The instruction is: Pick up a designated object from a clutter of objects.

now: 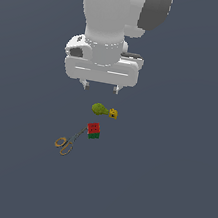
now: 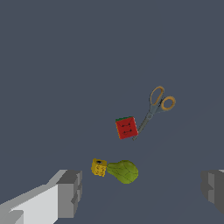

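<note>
Exterior view: the gripper (image 1: 101, 86) hangs above the floor (image 1: 169, 182) with its 2 fingers spread apart, grasping nothing. Just below it in the picture lies the pear (image 1: 99, 109), its narrow end touching the yellow cube (image 1: 113, 113) on the exterior view's right. Nearer the camera sits the red-green cube (image 1: 93, 130), with the scissors (image 1: 67, 142) angling away toward the exterior view's left.

Wrist view: both fingers (image 2: 70, 193) stand wide apart. The pear (image 2: 124, 171) rests between them, against the yellow cube (image 2: 99, 167). The red-green cube (image 2: 126, 127) touches the scissors' (image 2: 155, 107) blade tips.
</note>
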`<state>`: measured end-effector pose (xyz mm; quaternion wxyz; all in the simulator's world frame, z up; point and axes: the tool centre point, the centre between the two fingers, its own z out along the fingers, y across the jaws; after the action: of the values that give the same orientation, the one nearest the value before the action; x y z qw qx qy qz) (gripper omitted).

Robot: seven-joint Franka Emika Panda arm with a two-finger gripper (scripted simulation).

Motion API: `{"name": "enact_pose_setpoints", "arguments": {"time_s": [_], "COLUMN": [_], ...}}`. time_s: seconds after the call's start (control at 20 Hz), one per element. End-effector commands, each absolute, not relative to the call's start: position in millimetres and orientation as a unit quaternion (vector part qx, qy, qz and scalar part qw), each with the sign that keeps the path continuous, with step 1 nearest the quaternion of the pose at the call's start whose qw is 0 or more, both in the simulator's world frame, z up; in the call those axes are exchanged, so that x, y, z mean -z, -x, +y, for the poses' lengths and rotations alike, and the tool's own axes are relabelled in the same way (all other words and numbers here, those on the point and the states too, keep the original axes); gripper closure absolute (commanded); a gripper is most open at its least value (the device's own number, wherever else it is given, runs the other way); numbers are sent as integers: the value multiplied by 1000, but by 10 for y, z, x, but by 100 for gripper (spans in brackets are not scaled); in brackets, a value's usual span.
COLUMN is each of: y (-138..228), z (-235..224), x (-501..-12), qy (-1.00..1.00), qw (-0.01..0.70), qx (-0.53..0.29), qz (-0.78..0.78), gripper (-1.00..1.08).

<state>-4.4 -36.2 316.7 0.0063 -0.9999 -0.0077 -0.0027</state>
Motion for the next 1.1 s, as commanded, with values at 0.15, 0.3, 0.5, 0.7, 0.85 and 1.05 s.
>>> {"name": "enact_pose_setpoints", "arguments": {"time_s": [0.15,0.3,0.5,0.7,0.85,1.05], "y": [81,114,177,256,322,422], "z": [-373,-382,-396,-409,-418,-429], "x": [-2986,-2851,-2638,-2422,-2264,-2060], "qy": [999,997,993,985,979,967], "qw": [6,6,6,5,5,5], "qx": [3,3,3,3,3,3], "qz": [-46,-75,-121,-170,-206,-253], "gripper": [-92,-92,-92,-92,-92,-92]}}
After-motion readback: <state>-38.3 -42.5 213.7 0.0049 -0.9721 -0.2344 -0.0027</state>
